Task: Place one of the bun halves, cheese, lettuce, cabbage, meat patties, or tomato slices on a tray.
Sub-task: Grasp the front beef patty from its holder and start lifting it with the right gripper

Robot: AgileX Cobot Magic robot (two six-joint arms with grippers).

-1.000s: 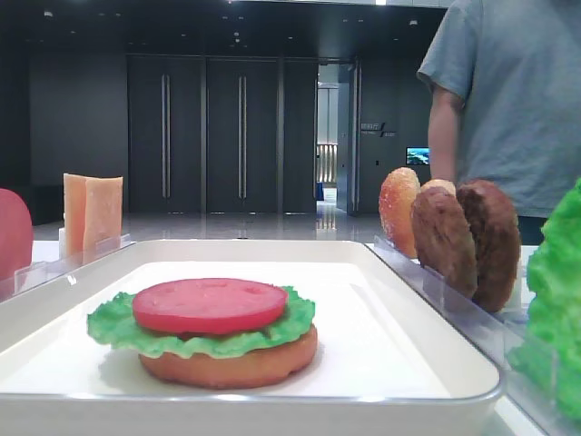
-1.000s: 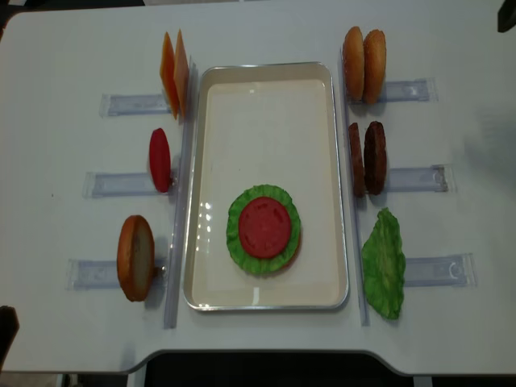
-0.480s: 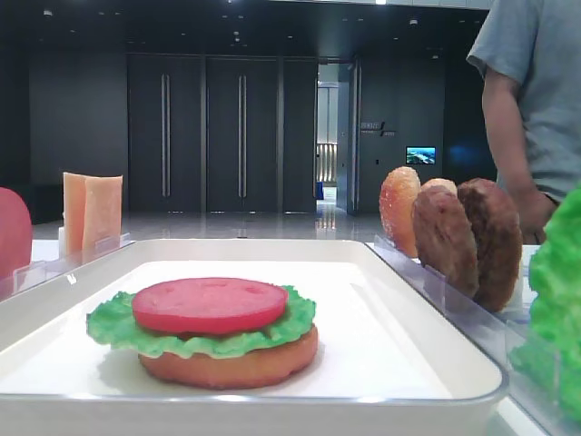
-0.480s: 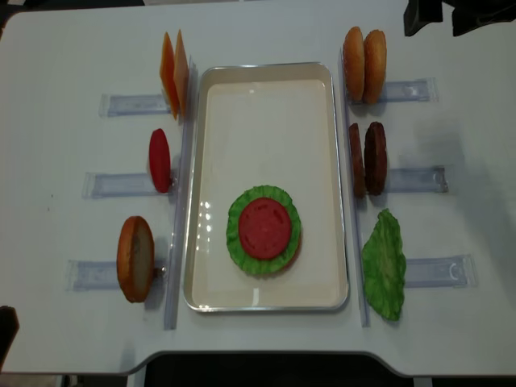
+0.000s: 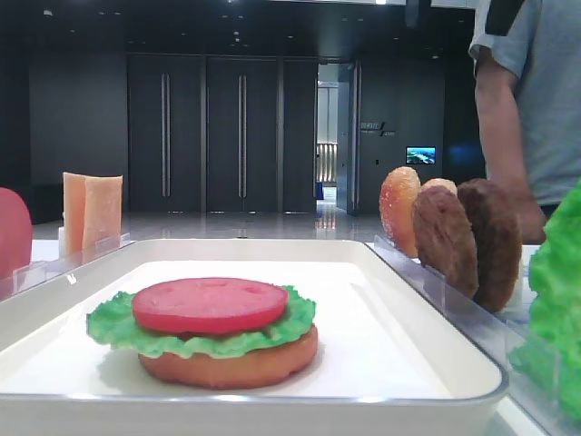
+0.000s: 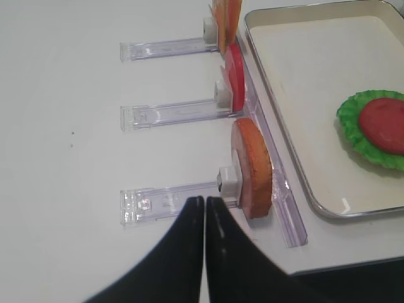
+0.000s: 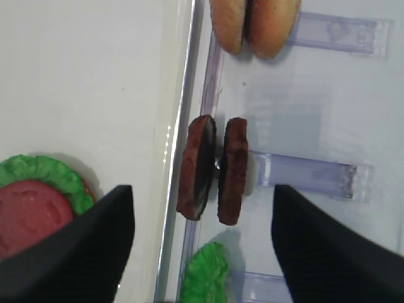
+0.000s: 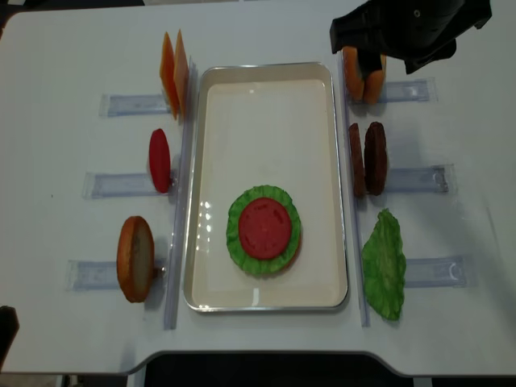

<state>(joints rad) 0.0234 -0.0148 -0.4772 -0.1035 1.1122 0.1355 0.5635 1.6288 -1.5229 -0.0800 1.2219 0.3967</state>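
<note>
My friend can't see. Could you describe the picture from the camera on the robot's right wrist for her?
Seen from above, two meat patties stand on edge in a clear rack, between the open gripper's dark fingers. Left is a white tray holding a tomato slice on lettuce; two bun halves stand above.

The black right arm (image 8: 419, 28) is reaching in from the upper right corner of the overhead view, its dark wrist housing hanging above the table. The right gripper (image 7: 202, 243) is pointing downward with its two black fingers (image 7: 76, 249) spread wide apart, nothing lying between them, in the right wrist view. The left gripper (image 6: 204, 208) is showing in the left wrist view as two black tapering fingers (image 6: 173, 252) pressing together at the tips, nothing between them. In the overhead view only a dark corner of the left arm (image 8: 6, 326) is showing at the lower left edge.
</note>
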